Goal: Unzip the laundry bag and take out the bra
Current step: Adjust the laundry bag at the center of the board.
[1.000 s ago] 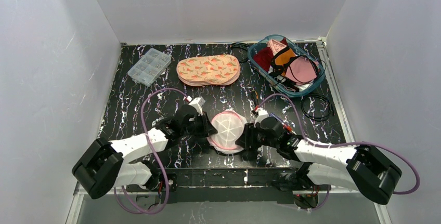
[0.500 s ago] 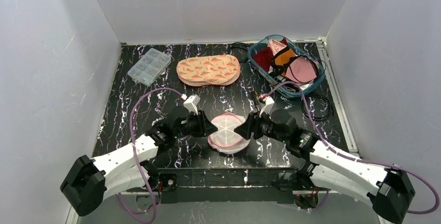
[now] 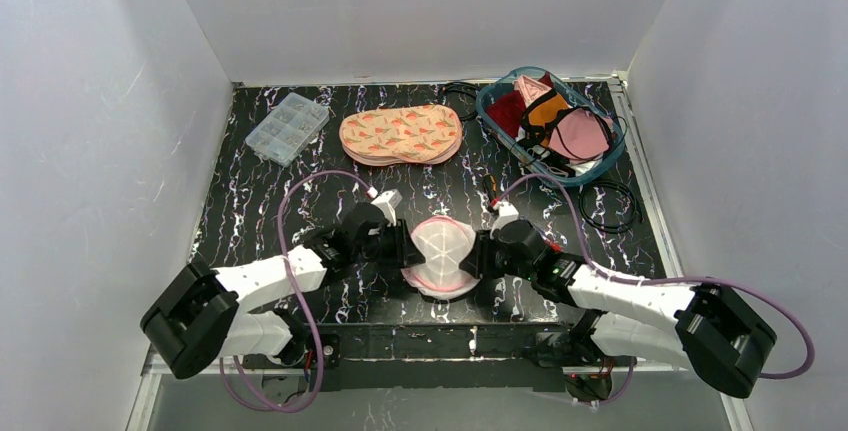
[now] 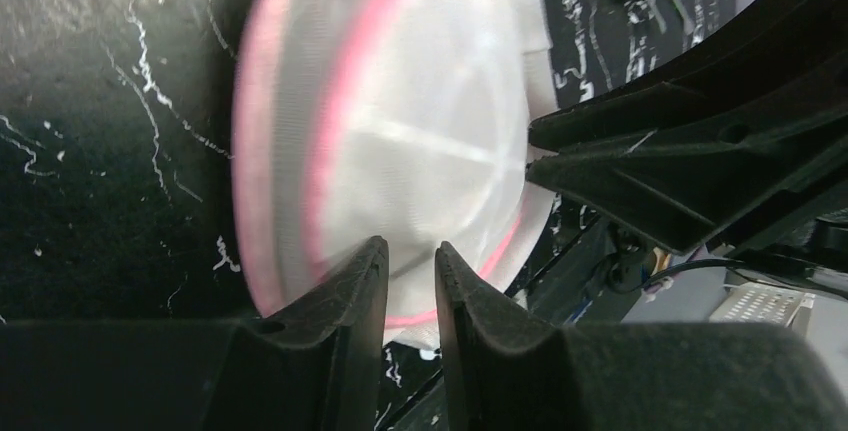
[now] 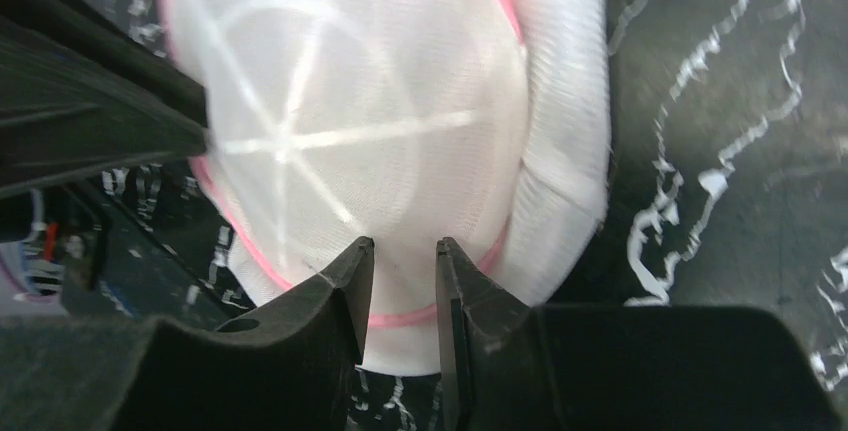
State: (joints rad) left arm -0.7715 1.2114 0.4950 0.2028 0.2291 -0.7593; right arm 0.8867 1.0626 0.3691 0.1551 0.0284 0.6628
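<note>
- The round white mesh laundry bag with pink trim (image 3: 440,254) sits on the black white-veined table (image 3: 250,213), near its front edge, between the two arms. It looks closed.
- The left pincer (image 3: 405,249) meets the bag's left side. In the wrist view its fingers (image 4: 345,301) stand close together with a thin slit between them at the bag's rim (image 4: 420,121). I cannot tell whether mesh is pinched.
- The right pincer (image 3: 478,254) meets the bag's right side. It is likewise nearly together over the pink trim (image 5: 380,111), and I cannot tell whether it has a grip.
- At the back of the table are a clear plastic compartment box (image 3: 287,127), a peach patterned fabric pouch (image 3: 400,134) and a teal basket (image 3: 482,108) holding garments.
</note>
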